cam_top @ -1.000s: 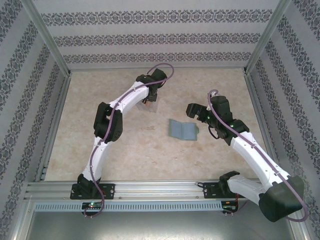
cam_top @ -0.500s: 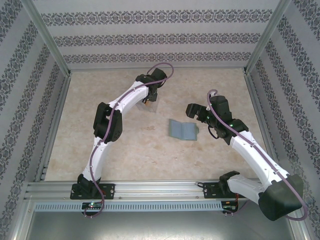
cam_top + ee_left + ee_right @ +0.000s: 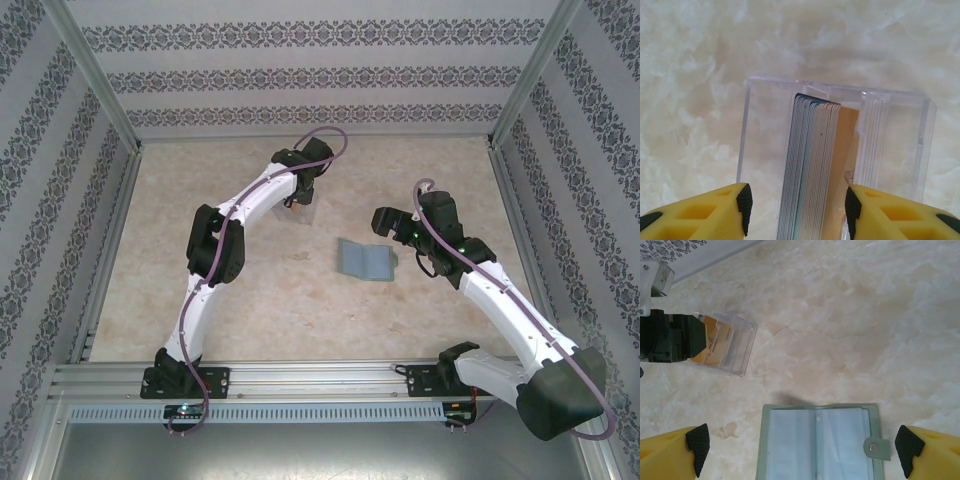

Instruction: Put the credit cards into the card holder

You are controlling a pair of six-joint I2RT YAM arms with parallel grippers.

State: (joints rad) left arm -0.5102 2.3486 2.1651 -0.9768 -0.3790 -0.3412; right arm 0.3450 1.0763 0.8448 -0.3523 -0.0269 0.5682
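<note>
Scarcely anything moved; left gripper (image 3: 797,210) straddles the credit cards (image 3: 812,165)

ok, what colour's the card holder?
The card holder is sage green, paler grey-blue inside; clearest in right wrist view.

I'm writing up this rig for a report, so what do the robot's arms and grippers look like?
The left arm and right arm have white shells, black joints and a purple cable running along each. The left gripper and right gripper have yellow fingers with cut-out pockets and black pads.
</note>
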